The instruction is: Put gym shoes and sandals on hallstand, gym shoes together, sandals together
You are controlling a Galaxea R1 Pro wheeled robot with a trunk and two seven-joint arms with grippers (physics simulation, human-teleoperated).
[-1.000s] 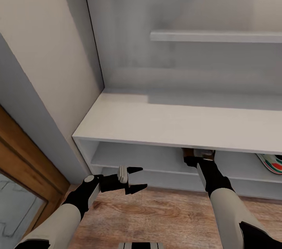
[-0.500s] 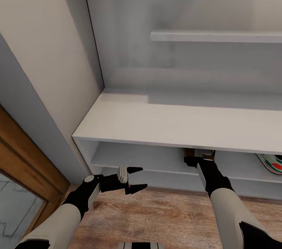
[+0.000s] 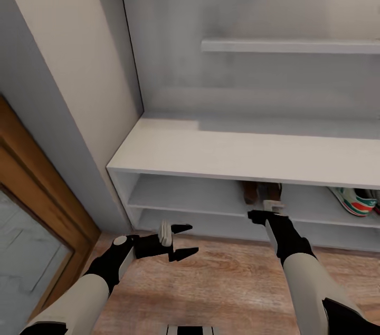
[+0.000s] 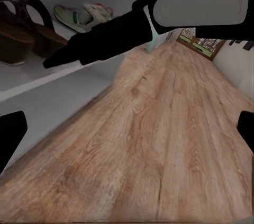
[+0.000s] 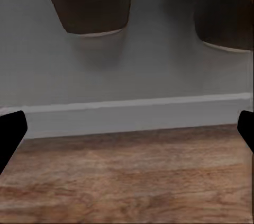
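The right hand [image 3: 262,213] is spread and empty, just outside the front edge of the hallstand [image 3: 211,147]. The two sandals [image 3: 259,192] stand side by side on its upper shelf tier directly beyond the hand, heels toward it and long axes running front to back. The gym shoes [image 3: 354,201] lie farther right on the same tier. The left hand [image 3: 182,241], also spread and empty, hovers over the corridor floor [image 3: 221,293] to the left, so the right arm is judged nearer the sandals.
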